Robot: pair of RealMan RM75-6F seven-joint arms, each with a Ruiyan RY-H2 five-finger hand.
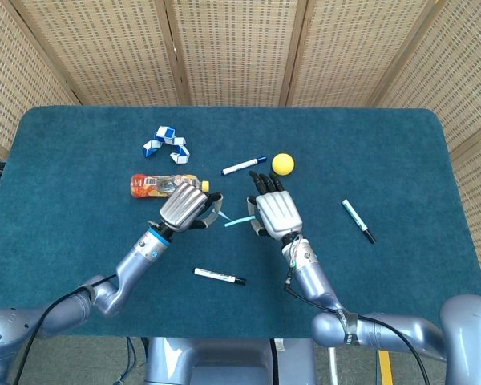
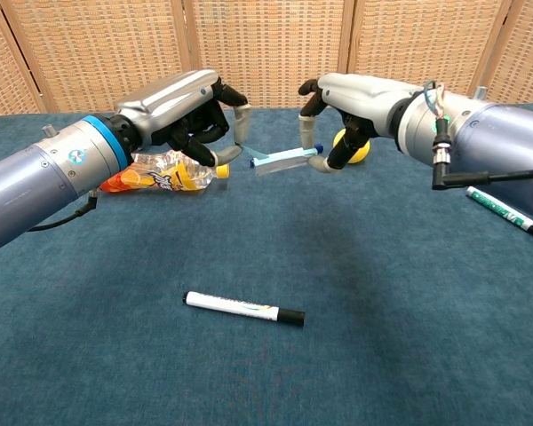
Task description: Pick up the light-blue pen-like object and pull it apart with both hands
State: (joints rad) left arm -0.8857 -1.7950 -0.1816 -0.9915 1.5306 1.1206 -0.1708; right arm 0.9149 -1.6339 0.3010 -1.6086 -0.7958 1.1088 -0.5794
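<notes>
Light-blue pen-like object — held aloft, frame centre, above the desk (image 2: 355,293).
Right hand (image 2: 338,124) pinches its right end; left hand (image 2: 200,120) pinches a teal piece at its left tip — whether joined, unclear.

The light-blue pen-like object (image 2: 282,160) is a slim, pale blue stick in 1 piece, held in the air above the teal table, not touching the cloth. It lies nearly level, its right end tipped slightly higher in the chest view. The right hand (image 2: 338,115) pinches that right end between thumb and a finger; the left hand (image 2: 200,115) has its fingertips at the left end. From the head view the object (image 1: 240,220) sits near the table's middle, slightly nearer the front edge than the back.
</notes>
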